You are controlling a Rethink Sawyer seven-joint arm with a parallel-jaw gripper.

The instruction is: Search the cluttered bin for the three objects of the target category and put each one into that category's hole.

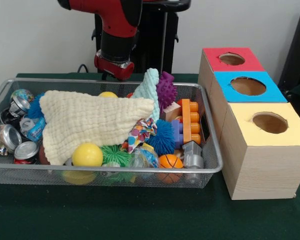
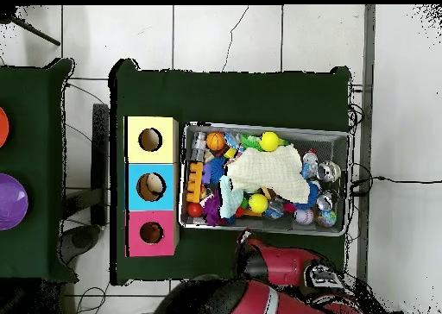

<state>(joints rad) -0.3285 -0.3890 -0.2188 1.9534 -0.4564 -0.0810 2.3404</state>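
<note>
arm (image 1: 115,37) behind mesh bin (image 1: 212,150); cream cloth (image 1: 90,122) covers clutter.

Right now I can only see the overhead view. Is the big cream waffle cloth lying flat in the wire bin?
Observer: No. The cream waffle-weave cloth is heaped in a hump over other toys in the silver wire-mesh bin.
Operator: What sticks up the most?
Observer: The mint-green fuzzy cloth. It stands in a peak, higher than everything else in the bin.
Operator: What are the box sides like?
Observer: The yellow-topped box has bare pale wood sides. Only its top is coloured.
</note>
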